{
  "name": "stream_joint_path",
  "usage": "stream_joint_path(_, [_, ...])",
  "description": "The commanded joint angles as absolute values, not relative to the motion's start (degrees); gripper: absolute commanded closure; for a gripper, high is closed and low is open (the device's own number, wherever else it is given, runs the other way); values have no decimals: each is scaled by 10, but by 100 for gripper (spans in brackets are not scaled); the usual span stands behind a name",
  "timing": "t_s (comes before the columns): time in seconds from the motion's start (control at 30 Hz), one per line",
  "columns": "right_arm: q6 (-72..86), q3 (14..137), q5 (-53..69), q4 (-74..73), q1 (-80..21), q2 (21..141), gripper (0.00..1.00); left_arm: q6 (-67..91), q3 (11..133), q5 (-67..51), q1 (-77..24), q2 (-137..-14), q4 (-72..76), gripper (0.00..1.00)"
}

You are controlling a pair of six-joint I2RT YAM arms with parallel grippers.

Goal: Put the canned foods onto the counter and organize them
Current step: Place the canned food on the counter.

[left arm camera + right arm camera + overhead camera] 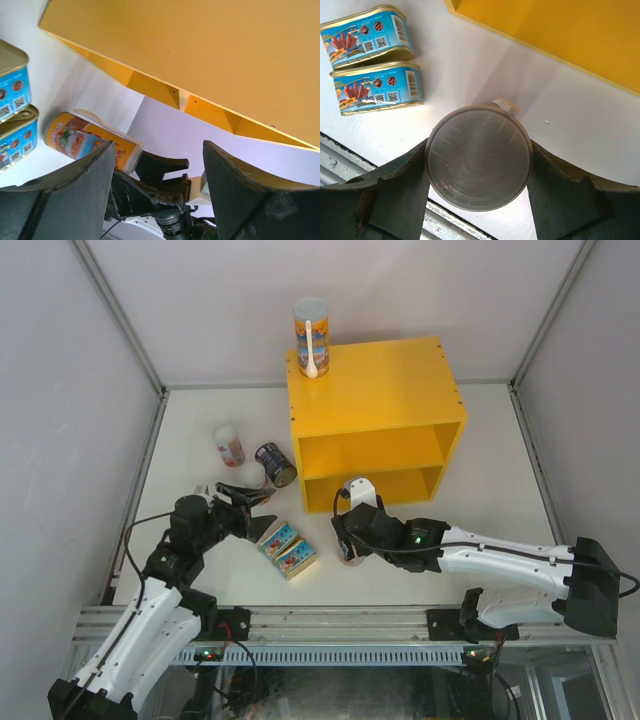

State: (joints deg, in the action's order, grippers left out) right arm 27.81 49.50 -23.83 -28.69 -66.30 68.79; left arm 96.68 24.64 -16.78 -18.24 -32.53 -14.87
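Gripping an orange-blue tube from above, the right gripper has its jaws clamped on either side of the tube's pale, translucent lid. It holds the tube just in front of the lower opening of the counter, towards that opening's left end. Whether the tube's base rests on the table cannot be told. Two flat tins with blue labels lie side by side and touching on the table, just to the left of the held tube. The left gripper hangs beside them on their far left, its jaws spread wide with nothing between. A second tall tube stands upright on the counter's top, at its back left corner. Left of the counter, a white-pink tube stands upright on the table, and a dark steel can lies on its side close by.
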Motion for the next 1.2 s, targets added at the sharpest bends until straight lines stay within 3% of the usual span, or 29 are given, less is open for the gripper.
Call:
stream_joint_path(0.0, [289, 511, -283, -195, -664, 676, 89, 899, 262, -170, -182, -340, -154, 26])
stream_joint_path(0.23, [305, 503, -296, -198, -668, 692, 78, 745, 314, -118, -182, -371, -234, 26])
stream_joint_path(0.5, [311, 501, -305, -206, -670, 703, 49, 669, 319, -65, -182, -367, -258, 27])
stream_joint_path(0.67, [313, 495, -305, -199, -674, 705, 37, 635, 328, -47, -182, -363, -274, 27])
stream_joint_path(0.97, [317, 472, -313, -170, -678, 708, 26, 617, 319, -32, -182, -351, -281, 27])
stream_joint_path(1.17, [322, 449, -319, -146, -680, 703, 24, 611, 322, -28, -181, -352, -286, 27])
